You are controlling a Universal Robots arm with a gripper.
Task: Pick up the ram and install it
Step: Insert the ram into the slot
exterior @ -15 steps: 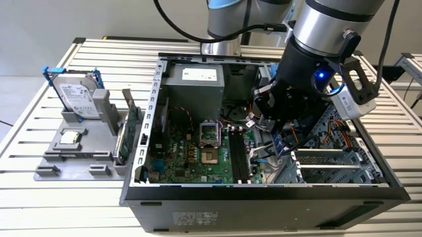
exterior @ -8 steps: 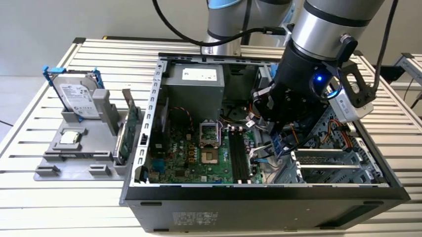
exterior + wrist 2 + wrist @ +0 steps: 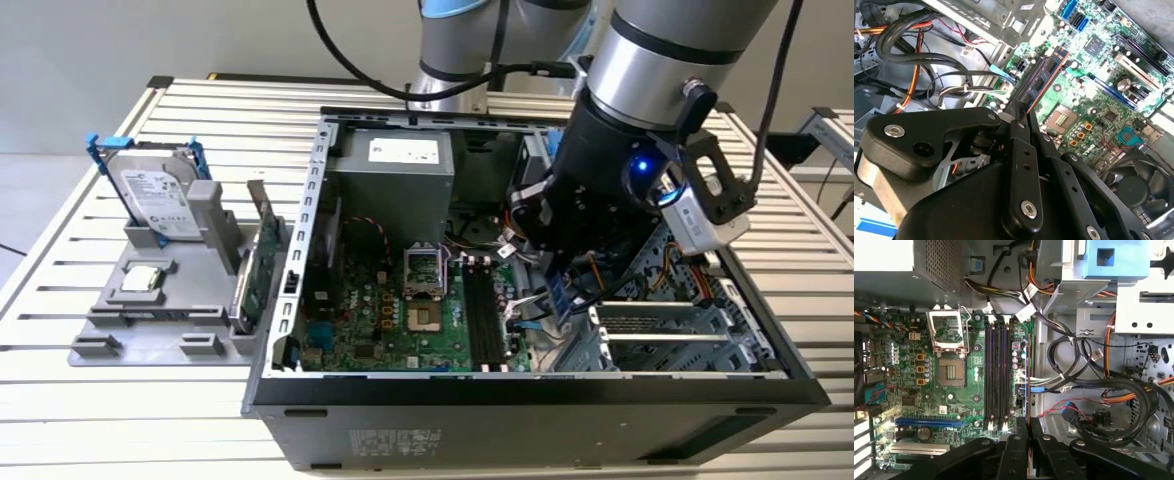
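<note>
In both wrist views my gripper (image 3: 1021, 112) (image 3: 1028, 422) is shut on the ram (image 3: 1043, 75), a long dark stick with black chips, gripped near its middle. In the first wrist view the ram (image 3: 1028, 380) shows edge-on, hanging above the motherboard's edge beside the black memory slots (image 3: 996, 375) and apart from them. The slots are bare. In the exterior view the gripper (image 3: 561, 275) is down inside the open computer case (image 3: 534, 385), just to the exterior view's right of the memory slots (image 3: 483, 315).
Black and orange cables (image 3: 1094, 385) bunch close beside the ram. An open CPU socket (image 3: 949, 372) lies on the slots' other side. Outside the case a grey holder (image 3: 160, 310) carries a hard drive in a blue frame (image 3: 154, 190) and a green expansion card (image 3: 267, 250).
</note>
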